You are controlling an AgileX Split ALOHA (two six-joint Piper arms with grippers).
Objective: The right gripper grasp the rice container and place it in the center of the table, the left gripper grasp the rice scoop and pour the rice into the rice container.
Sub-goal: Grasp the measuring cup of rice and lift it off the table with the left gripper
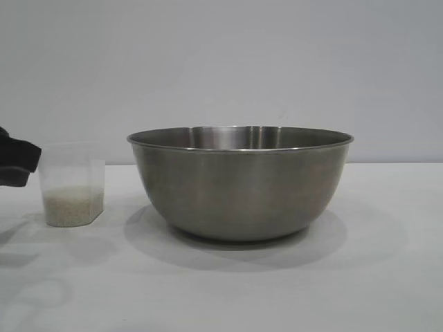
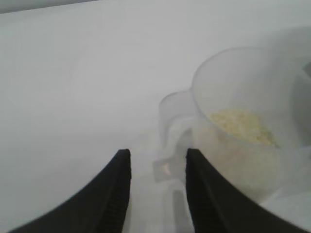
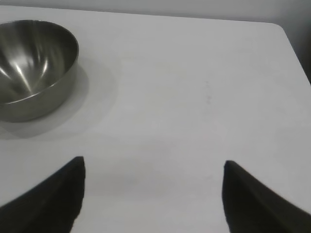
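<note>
With rice container (image 1: 240,187) set mid-table (image 1: 374,277), empty, ready to receive: left gripper (image 2: 158,165) lines up on rice scoop (image 2: 238,126) loop handle, fingers (image 2: 119,194) partly spread, gripping nothing. Scoop upright beside bowl, rice (image 2: 243,127) inside. Right gripper (image 3: 153,170) hangs well clear, fingers wide, empty.

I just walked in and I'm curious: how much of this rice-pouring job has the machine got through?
Done: the rice container stands mid-table, and the open right gripper sits clear of it. In hand: the left gripper, open, is lined up on the rice scoop handle but hasn't closed. Left: gripping, lifting and pouring; the rice is all in the scoop, and the container looks empty.
</note>
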